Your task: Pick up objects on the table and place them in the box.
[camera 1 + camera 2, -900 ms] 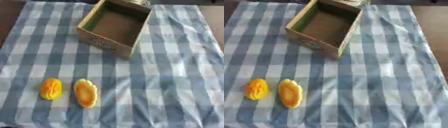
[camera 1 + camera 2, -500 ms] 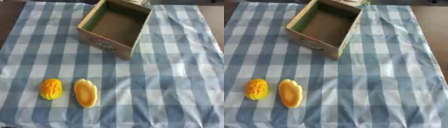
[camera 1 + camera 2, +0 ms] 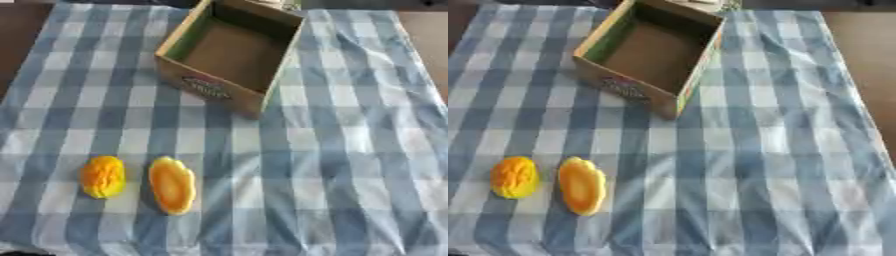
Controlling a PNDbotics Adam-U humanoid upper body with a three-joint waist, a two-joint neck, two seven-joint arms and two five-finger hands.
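Nothing has shifted since the earlier frames: the open brown cardboard box [image 3: 234, 52], green-lined on one inner wall, sits askew at the far middle of the blue-and-white checked cloth [image 3: 350, 150] covering the table. Near the front left lie a bumpy round yellow-orange object [image 3: 103, 176] and, just beside it, a smooth oval yellow one [image 3: 172, 184]; neither hand shows, so their state cannot be told

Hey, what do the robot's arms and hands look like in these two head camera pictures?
Neither arm nor hand shows in either eye view, so nothing of their look can be told. In view are only the open brown cardboard box, the rounder orange-yellow lumpy object and the longer orange-yellow oval object on the blue and white checked cloth.
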